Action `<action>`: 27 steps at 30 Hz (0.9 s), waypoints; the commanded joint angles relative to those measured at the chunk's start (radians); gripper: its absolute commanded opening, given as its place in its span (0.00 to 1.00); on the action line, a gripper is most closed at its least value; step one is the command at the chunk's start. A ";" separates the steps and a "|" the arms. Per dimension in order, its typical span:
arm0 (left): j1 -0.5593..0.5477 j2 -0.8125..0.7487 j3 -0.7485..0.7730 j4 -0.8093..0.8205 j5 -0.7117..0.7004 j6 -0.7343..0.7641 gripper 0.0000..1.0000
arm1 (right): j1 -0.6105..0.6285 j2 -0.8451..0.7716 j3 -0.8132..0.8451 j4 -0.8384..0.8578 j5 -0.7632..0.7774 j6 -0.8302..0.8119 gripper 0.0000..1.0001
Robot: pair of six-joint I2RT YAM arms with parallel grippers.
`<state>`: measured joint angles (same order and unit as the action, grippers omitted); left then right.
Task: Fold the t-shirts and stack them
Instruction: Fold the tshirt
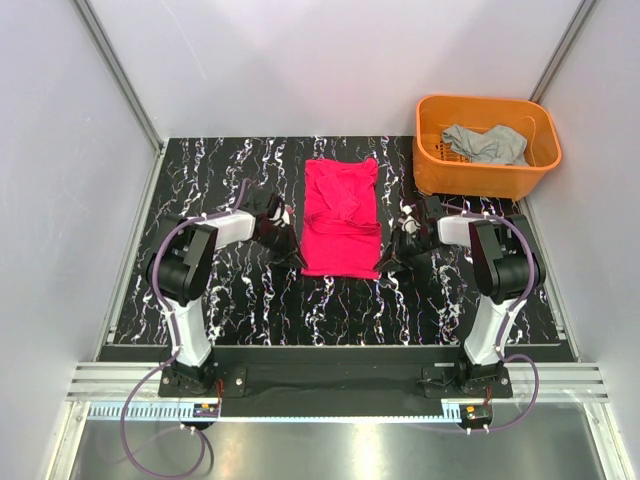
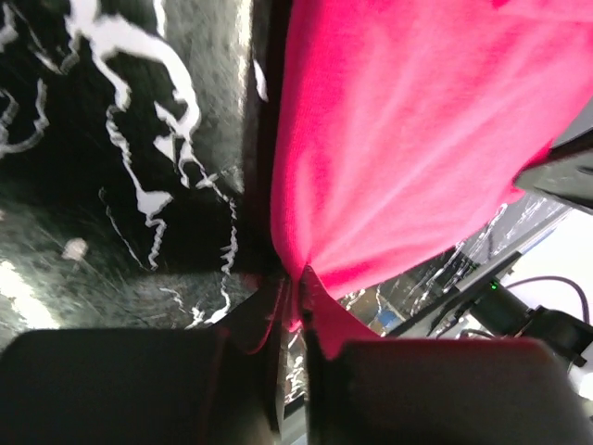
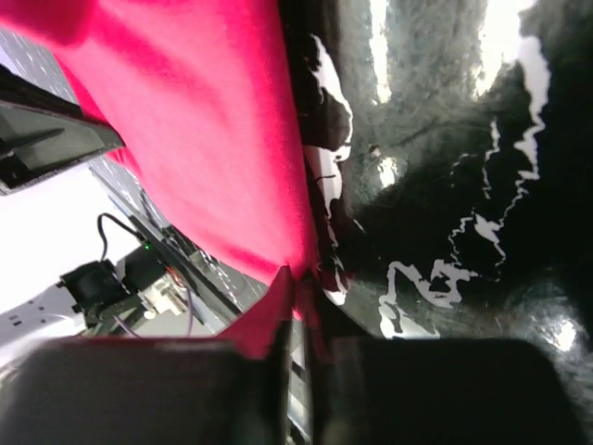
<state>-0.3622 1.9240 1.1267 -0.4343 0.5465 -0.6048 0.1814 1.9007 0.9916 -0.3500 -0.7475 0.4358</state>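
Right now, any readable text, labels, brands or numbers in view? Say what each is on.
None readable.
No print or label shows on the red shirt, grey shirt or basket.
The tick strip on the near rail: marks too small to read.
Wrist views: only fabric and table, no text.

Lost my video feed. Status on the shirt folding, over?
Left gripper shut on red shirt, near left corner; right gripper shut on near right corner. Grey shirt in orange basket, far right. Nothing blocking the fold.
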 commanded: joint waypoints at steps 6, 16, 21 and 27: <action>-0.079 -0.103 -0.180 0.000 -0.103 -0.030 0.00 | 0.010 -0.100 -0.160 0.006 -0.035 0.087 0.00; -0.172 -0.391 -0.423 -0.010 -0.198 -0.118 0.30 | 0.012 -0.408 -0.281 -0.222 0.120 0.018 0.29; -0.170 -0.488 -0.343 -0.101 -0.217 -0.096 0.46 | 0.026 -0.442 -0.174 -0.280 0.218 0.029 0.32; -0.169 -0.453 -0.240 -0.109 -0.194 -0.092 0.41 | 0.133 -0.368 -0.107 -0.204 0.371 0.119 0.27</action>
<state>-0.5346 1.4612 0.8055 -0.5323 0.3695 -0.7120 0.2523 1.4967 0.8478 -0.5831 -0.4847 0.5072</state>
